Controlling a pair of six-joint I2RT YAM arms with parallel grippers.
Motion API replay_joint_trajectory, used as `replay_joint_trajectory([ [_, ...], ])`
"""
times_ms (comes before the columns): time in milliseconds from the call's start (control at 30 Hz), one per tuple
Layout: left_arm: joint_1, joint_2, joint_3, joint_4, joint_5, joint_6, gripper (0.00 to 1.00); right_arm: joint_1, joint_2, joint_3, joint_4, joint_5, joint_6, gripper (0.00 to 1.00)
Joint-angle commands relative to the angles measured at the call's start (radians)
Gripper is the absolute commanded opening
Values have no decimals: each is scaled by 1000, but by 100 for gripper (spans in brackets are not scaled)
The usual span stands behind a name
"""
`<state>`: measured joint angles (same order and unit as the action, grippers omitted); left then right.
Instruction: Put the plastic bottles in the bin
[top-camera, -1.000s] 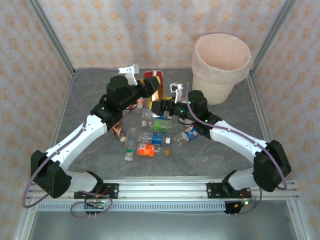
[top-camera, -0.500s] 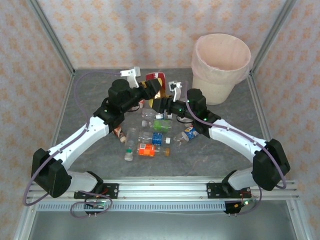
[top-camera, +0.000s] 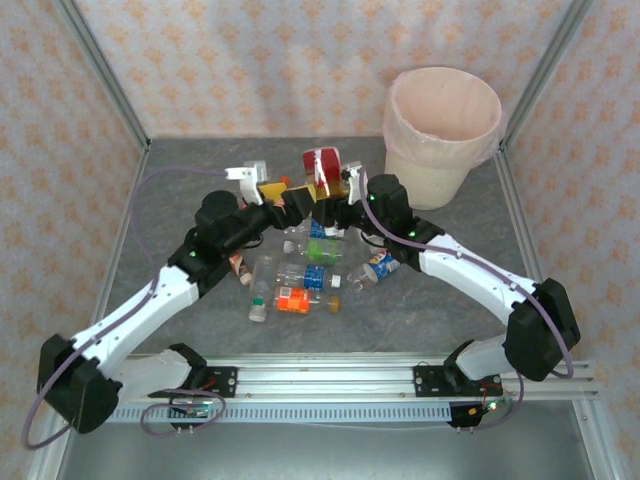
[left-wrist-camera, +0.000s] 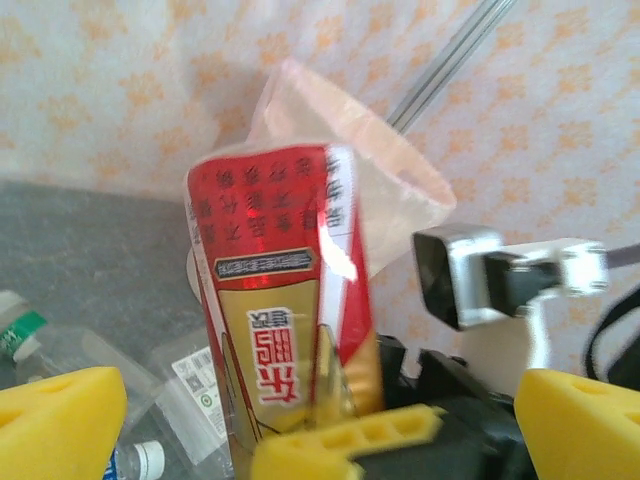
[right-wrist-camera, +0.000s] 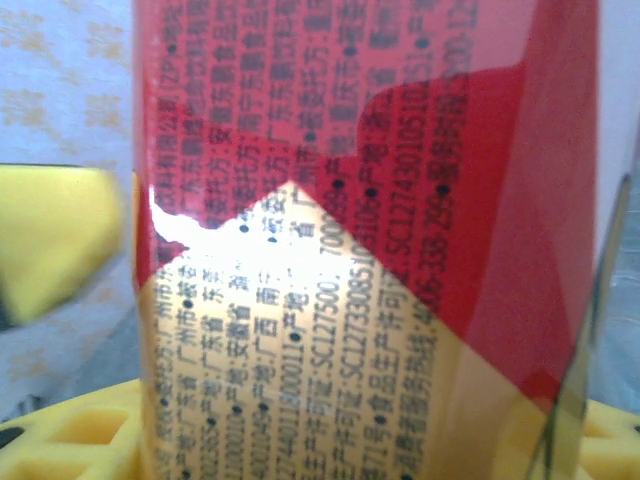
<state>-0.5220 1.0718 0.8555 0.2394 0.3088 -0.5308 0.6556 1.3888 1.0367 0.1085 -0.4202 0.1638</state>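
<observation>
Flowery pale wallpaper all round, grey mottled worktop below. Right gripper is clamped on a bottle, holding it roughly upright above the worktop. It's opaque, with a glossy red-and-gold label and small black print. Left gripper sits just beside it, yellow foam pads wide apart and off the bottle. Beneath both, the other bottles lie in a loose heap on the worktop, clear and crumpled, with orange, blue and green labels. Far right stands the bin, round, tapered and cream, lined with a thin pink bag, well apart from the held bottle.
</observation>
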Motion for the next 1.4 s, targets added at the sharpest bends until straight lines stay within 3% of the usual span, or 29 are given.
replay_joint_trajectory([
  [0, -4, -76, -36, -30, -111, 79, 100, -4, 3, 67, -35, 116, -83, 48],
  [167, -4, -148, -87, -110, -384, 82, 100, -4, -9, 141, -97, 311, -181, 46],
  [400, -3, -154, -111, -316, -713, -39, 100, -26, 14, 242, -26, 458, -268, 44],
  [567, -1, -118, -78, -382, -707, -34, 100, -167, 39, 394, -18, 355, -111, 40],
  [1133, -1, -138, -82, -557, -835, -256, 100, -511, 320, 961, -529, 300, -211, 42],
  [1367, -2, -178, -107, -577, -854, -277, 100, -571, 405, 992, -576, 320, -217, 44],
])
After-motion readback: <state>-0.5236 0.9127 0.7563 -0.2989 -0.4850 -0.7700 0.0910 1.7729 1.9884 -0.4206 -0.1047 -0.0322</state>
